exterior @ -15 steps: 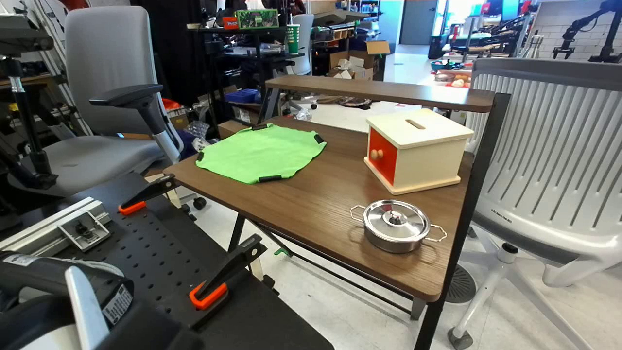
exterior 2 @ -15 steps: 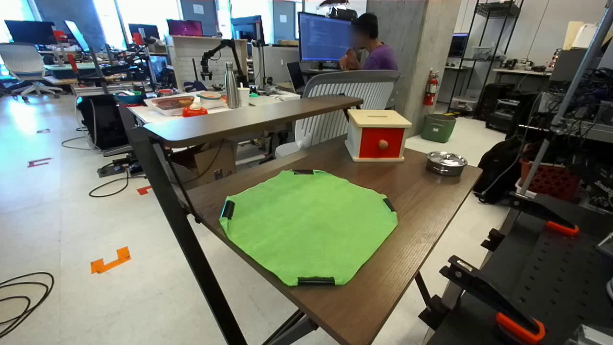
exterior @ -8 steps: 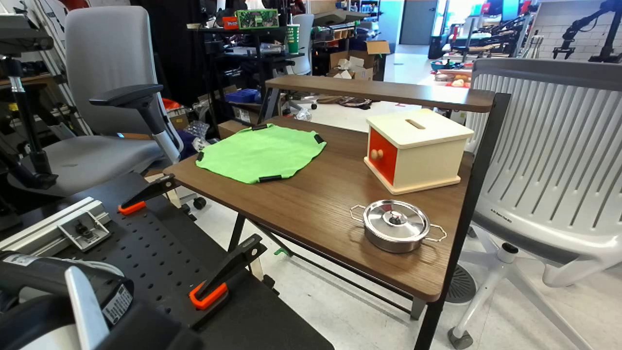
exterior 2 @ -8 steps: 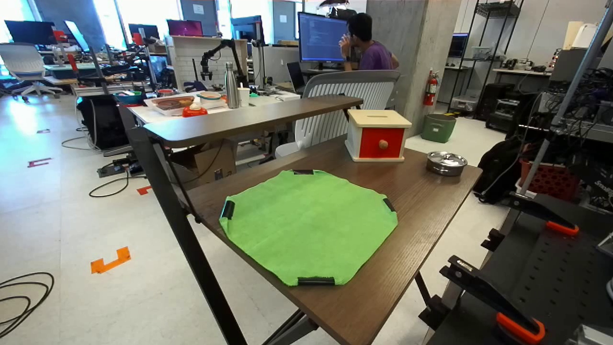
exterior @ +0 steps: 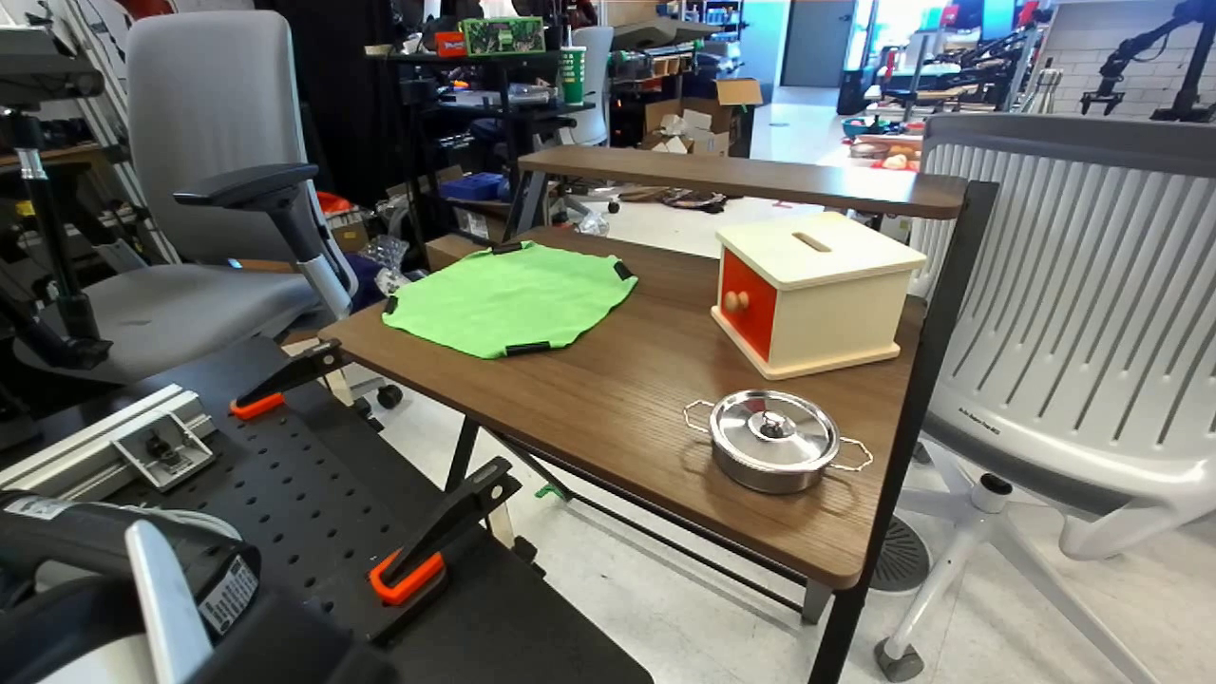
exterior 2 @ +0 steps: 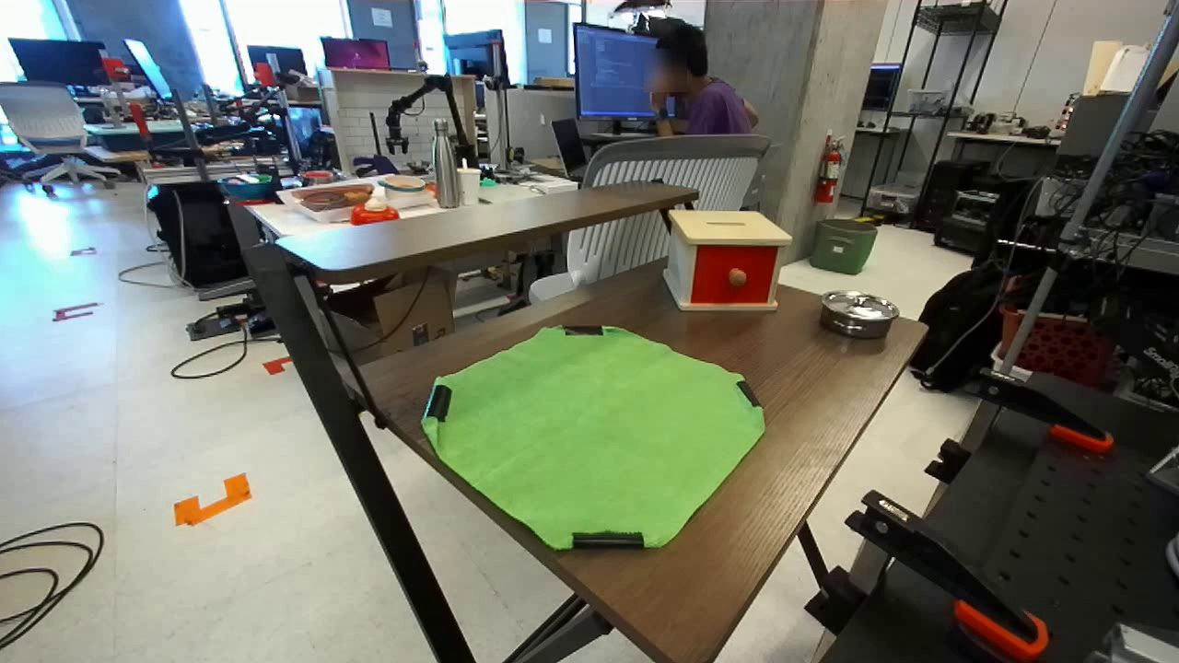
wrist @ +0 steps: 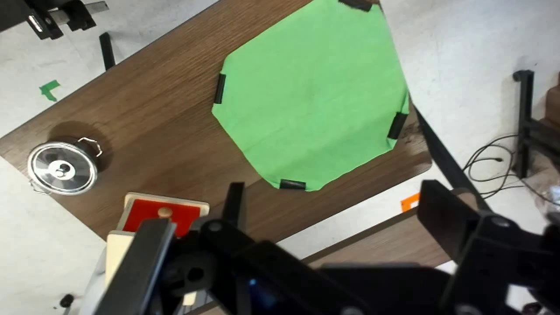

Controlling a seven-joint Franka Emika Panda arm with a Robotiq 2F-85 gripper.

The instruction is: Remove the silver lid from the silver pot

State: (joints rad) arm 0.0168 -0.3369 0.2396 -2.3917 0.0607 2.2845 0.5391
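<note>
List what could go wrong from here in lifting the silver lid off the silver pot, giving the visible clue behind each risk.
The silver lid has only a small, shiny knob at its centre; a grip there might slip or miss.
The silver pot stands near the edge of the table; a sideways push might slide it over.
The red-fronted box stands close by; a wide approach might bump it.

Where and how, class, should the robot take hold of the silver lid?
Likely best by the small knob of the silver lid, pinched from directly above: the knob stands up at the centre, while the lid lies flat on the silver pot.
</note>
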